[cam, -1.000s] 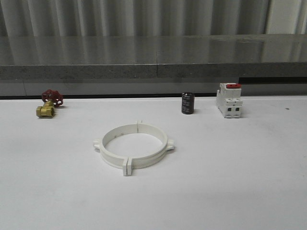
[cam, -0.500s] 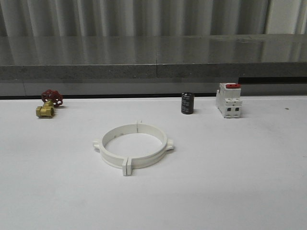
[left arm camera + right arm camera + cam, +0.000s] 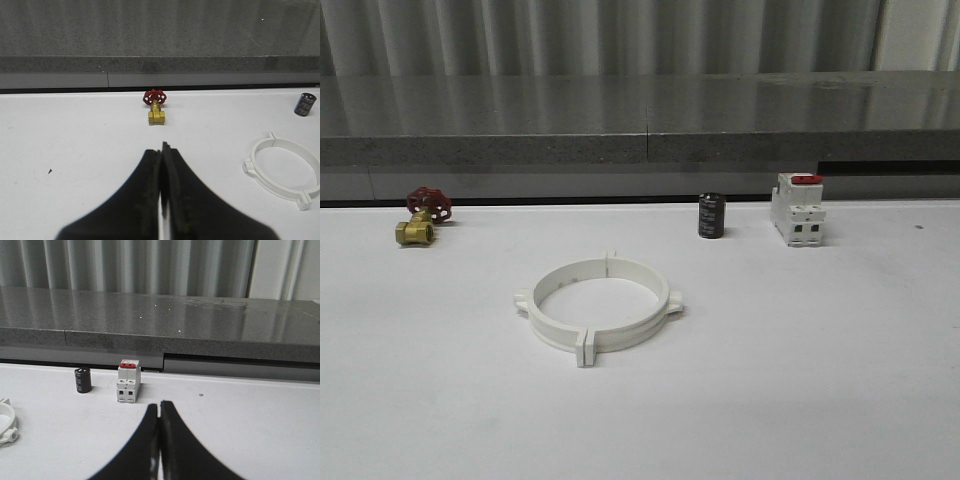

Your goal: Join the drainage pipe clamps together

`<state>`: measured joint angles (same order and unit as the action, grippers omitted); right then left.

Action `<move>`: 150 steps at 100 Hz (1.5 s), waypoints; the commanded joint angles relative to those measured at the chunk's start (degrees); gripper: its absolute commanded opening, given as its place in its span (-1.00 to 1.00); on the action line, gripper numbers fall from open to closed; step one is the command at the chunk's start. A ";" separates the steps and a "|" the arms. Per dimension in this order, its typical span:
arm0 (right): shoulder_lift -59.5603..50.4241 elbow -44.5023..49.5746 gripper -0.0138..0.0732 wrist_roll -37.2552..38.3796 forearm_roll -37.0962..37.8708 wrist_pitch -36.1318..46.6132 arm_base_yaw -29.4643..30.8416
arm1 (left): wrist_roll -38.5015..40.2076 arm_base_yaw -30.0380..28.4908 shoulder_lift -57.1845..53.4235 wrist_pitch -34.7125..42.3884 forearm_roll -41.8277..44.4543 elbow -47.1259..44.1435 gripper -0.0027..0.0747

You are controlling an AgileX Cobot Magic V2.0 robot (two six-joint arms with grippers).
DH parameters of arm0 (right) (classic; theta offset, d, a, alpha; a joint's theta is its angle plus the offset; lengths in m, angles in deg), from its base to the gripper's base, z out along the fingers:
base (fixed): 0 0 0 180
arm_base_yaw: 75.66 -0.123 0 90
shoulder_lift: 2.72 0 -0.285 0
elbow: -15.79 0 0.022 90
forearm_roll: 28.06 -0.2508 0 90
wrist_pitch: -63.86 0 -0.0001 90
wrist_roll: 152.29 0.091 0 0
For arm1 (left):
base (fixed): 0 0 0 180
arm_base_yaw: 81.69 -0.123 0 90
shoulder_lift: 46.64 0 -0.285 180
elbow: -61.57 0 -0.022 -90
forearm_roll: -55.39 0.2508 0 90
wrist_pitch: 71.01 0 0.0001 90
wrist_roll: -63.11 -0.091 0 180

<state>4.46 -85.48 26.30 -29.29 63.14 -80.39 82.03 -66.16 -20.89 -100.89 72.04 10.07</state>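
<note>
I read the drainage pipe clamps [image 3: 598, 308] as two white half-rings lying flat near the middle of the white table [image 3: 820, 380], already meeting as one wide ring, with a tab pair at the near seam and a thin rib at the far seam, plus a small lug on each side. From the front view I cannot tell whether the seams are latched or merely touching, so I treat the joint as unverified. The left gripper [image 3: 162, 150] has its fingers pressed together with nothing between them, and it hangs above bare table, with the ring well off to one side in the left wrist view. The right gripper [image 3: 160, 407] is likewise closed and empty, with only the ring's edge at the frame border in the right wrist view. In my judgement the main risk is a sliding ring: the plastic is light and the table smooth, so a push on one tab may shift both halves instead of seating the latch. A second risk is opening the seam by nudging one half sideways, which would undo the alignment. A third is descending with closed fingers onto the rim and tipping it. The dark cylindrical capacitor [image 3: 711, 216] and the white circuit breaker with red top [image 3: 797, 208] stand well behind the ring, and the brass valve with red handwheel [image 3: 420, 217] sits far left; I judge collision with these unlikely.
</note>
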 commanded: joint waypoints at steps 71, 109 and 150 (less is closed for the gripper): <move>-1.13 -0.89 -0.83 -0.37 -0.07 4.78 0.38 | 0.19 -0.25 0.49 4.10 0.79 1.47 -0.99; -1.08 -0.89 -0.83 -0.37 -0.07 4.78 0.38 | -10.21 -4.33 -1.24 9.64 -5.22 0.29 -0.99; -1.08 -0.89 -0.83 -0.37 -0.07 4.78 0.38 | -17.72 -13.65 -16.55 16.37 -13.34 -14.84 -0.99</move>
<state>4.46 -85.48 26.30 -29.31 63.17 -80.39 64.34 -79.48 -35.22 -89.39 59.72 -3.18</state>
